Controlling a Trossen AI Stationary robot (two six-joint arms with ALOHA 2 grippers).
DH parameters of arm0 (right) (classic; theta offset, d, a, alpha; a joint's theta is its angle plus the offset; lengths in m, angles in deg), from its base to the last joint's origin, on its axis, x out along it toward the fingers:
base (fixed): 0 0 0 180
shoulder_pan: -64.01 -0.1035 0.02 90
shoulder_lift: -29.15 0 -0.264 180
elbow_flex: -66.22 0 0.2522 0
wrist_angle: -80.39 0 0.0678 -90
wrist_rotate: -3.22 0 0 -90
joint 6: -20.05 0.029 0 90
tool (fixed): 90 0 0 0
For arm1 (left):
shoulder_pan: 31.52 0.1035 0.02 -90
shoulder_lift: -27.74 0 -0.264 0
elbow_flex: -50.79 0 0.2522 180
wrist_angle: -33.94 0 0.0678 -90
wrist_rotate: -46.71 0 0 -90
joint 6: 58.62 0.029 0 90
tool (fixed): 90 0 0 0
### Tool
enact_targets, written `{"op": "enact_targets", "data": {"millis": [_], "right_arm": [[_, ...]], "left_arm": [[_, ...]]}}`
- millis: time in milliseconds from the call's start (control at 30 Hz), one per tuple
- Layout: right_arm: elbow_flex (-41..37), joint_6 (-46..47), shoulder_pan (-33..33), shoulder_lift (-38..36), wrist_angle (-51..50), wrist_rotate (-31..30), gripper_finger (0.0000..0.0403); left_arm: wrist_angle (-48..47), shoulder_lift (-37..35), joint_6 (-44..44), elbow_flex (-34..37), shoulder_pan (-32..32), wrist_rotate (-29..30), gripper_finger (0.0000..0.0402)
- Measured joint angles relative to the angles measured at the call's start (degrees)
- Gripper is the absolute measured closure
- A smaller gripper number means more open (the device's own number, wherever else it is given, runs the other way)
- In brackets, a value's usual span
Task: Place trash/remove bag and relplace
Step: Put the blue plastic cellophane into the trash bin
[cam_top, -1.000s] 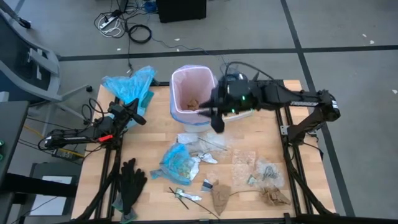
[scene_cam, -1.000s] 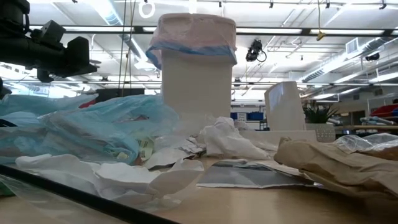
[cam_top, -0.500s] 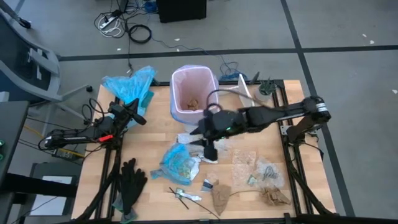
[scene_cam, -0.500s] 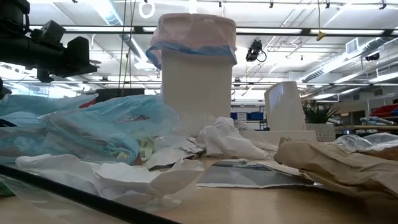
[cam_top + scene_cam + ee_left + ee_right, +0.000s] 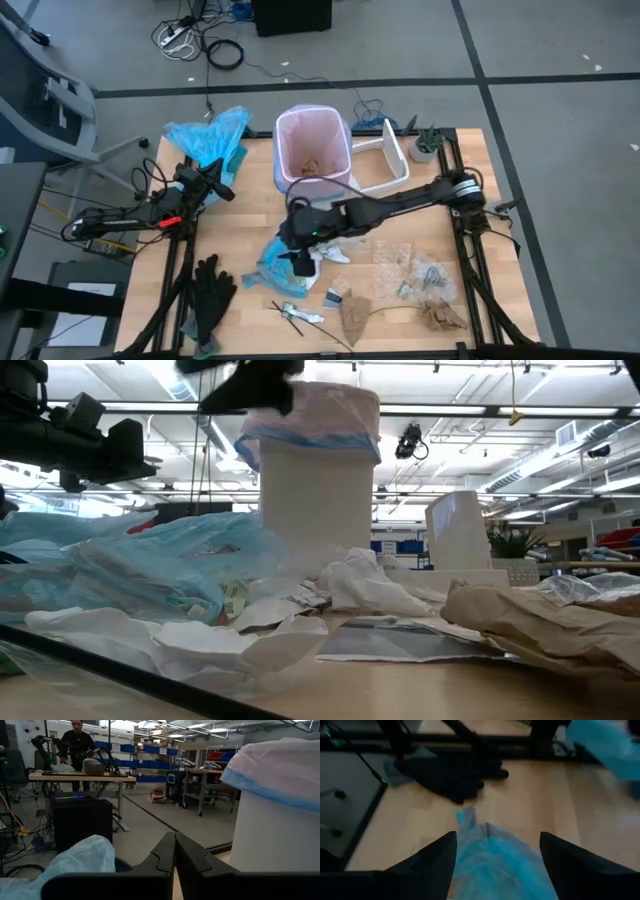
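High view shows you most of the job still ahead: the bin at the back of the table wears its pink bag, with only a few brown scraps lying at the bottom. You have plenty of trash left on the wood: clear film and brown paper pieces toward the front right, another brown piece and a black utensil near the front edge, and white wrappers in the middle. Your right gripper is stretched across to the small light-blue bag in the middle of the table, and the right wrist view shows its fingers spread wide on either side of that blue plastic, holding nothing. Your left gripper waits at the left edge near the other blue bag, fingers pressed together and empty. Judging from this, you are early in the loading stage; pulling the bag and fitting a new one have not begun.
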Motion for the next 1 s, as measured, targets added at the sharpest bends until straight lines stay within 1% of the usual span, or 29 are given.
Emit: {"op": "enact_targets", "data": {"millis": [133, 367, 533, 700, 1000], "right_arm": [[1.1, -0.1, 0.0, 3.9, -0.3, 0.0, 0.0120], [1.1, -1.8, -0.1, 9.1, -1.9, -0.1, 0.0119], [1.1, -2.7, -0.2, 11.7, -4.2, -2.8, 0.0119], [1.1, -2.9, -0.1, 13.0, -9.8, -3.4, 0.0125], [1.1, -2.5, -0.3, 13.5, -18.2, -0.2, 0.0142]], "left_arm": [[0.0, 0.0, 0.0, 0.0, 0.0, 0.0, 0.0381], [0.0, 0.0, 0.0, 0.0, 0.0, 0.0, 0.0381], [0.0, 0.0, 0.0, 0.0, 0.0, 0.0, 0.0381], [0.0, 0.0, 0.0, 0.0, 0.0, 0.0, 0.0381], [-0.1, 0.0, 0.0, 0.0, 0.0, 0.0, 0.0381]]}}
